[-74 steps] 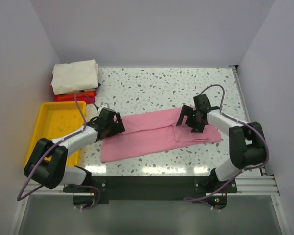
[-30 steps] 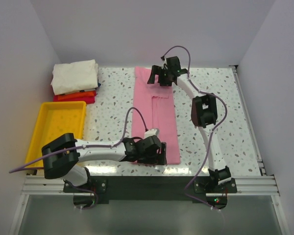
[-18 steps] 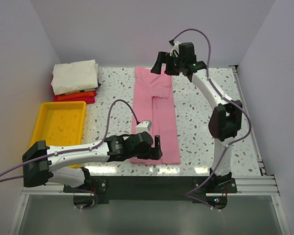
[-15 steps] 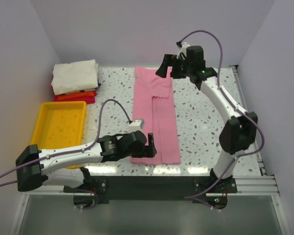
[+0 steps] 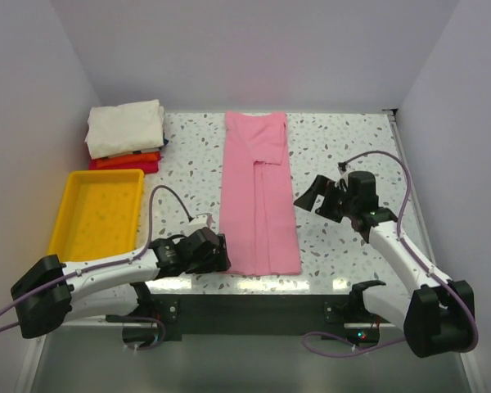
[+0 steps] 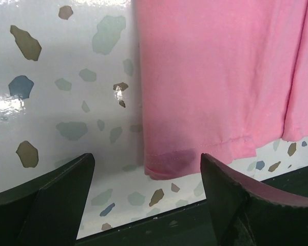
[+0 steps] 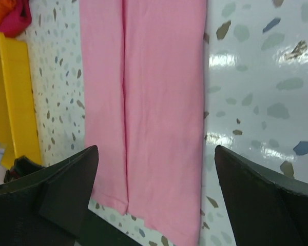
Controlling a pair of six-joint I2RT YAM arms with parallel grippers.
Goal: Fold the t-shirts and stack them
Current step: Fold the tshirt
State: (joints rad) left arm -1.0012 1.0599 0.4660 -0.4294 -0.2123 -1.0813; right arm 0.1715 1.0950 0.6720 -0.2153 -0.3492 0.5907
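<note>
Long folded light pink cloth t-shirt (image 5: pixel 258 196) lies flat. Left gripper (image 5: pixel 215 250) at its near left corner, right gripper (image 5: pixel 309 196) right of it; fingers of both spread, empty.

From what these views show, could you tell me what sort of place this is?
Probably a robot lab test cell, not a home: plain white walls enclose a speckled table, and a left arm and right arm are mounted along its near edge.
</note>
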